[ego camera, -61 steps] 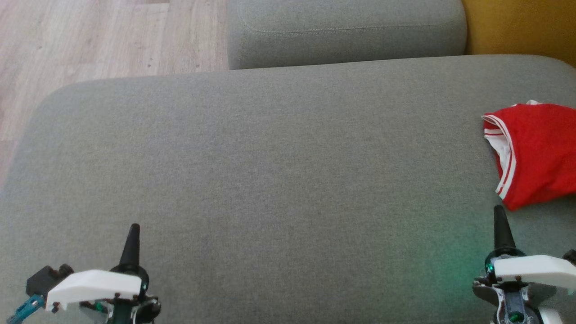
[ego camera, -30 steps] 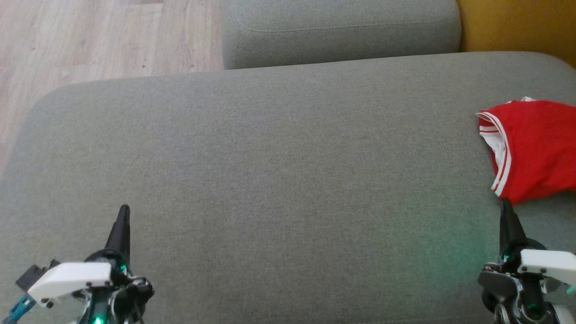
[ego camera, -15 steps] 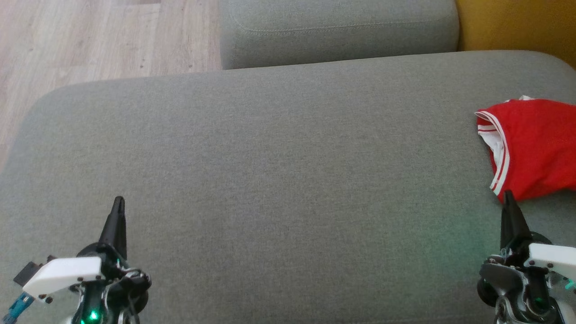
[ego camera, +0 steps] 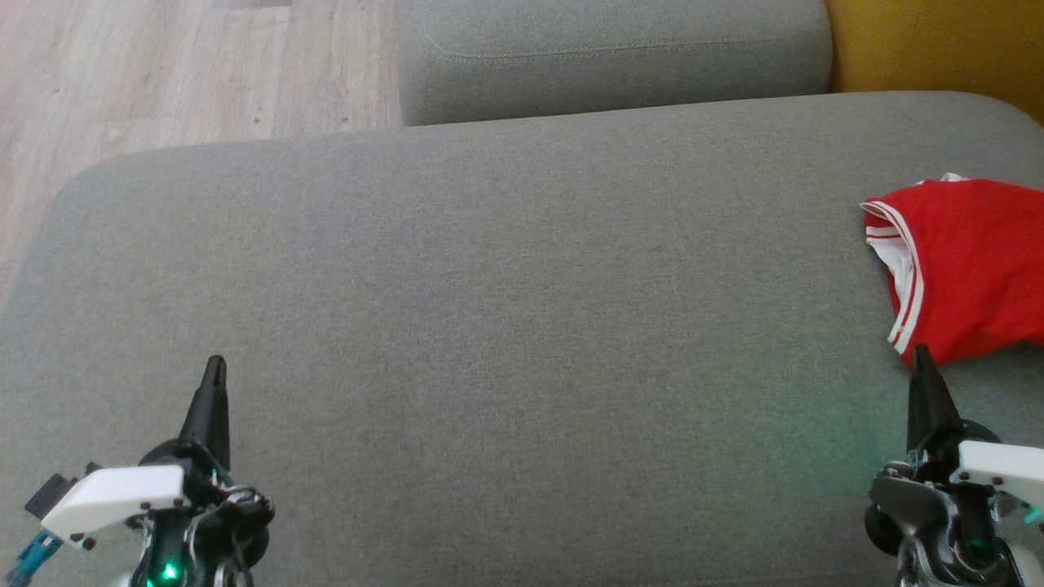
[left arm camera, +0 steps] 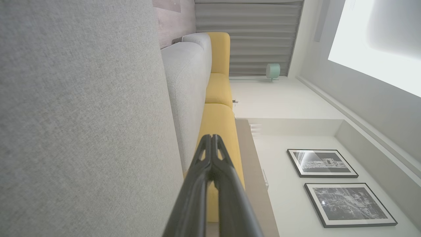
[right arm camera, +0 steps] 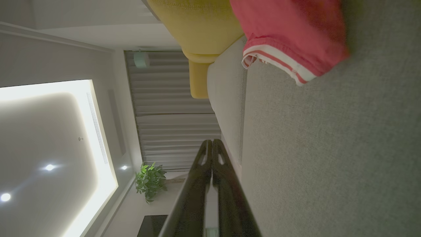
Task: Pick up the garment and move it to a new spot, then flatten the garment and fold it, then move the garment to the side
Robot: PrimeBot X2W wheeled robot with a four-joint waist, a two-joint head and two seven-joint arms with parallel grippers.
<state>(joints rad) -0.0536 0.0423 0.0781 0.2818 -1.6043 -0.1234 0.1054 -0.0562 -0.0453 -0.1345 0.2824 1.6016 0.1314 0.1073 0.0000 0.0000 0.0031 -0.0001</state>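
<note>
Now | left hand [ego camera: 214, 367] closed, empty | right hand [ego camera: 922, 355] closed, tip near garment [ego camera: 971, 261] | garment on sofa [ego camera: 489, 326]

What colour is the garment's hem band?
White, red-striped, on the red fabric garment; head view clearest.

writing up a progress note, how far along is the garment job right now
Done: cannot tell. The red garment lies at the right edge of the cushion, partly out of frame, so it could be waiting or already set aside. In hand: nothing; the left gripper and right gripper are shut and empty, the right tip close by the garment's near corner. Left: if unstarted, everything.
</note>
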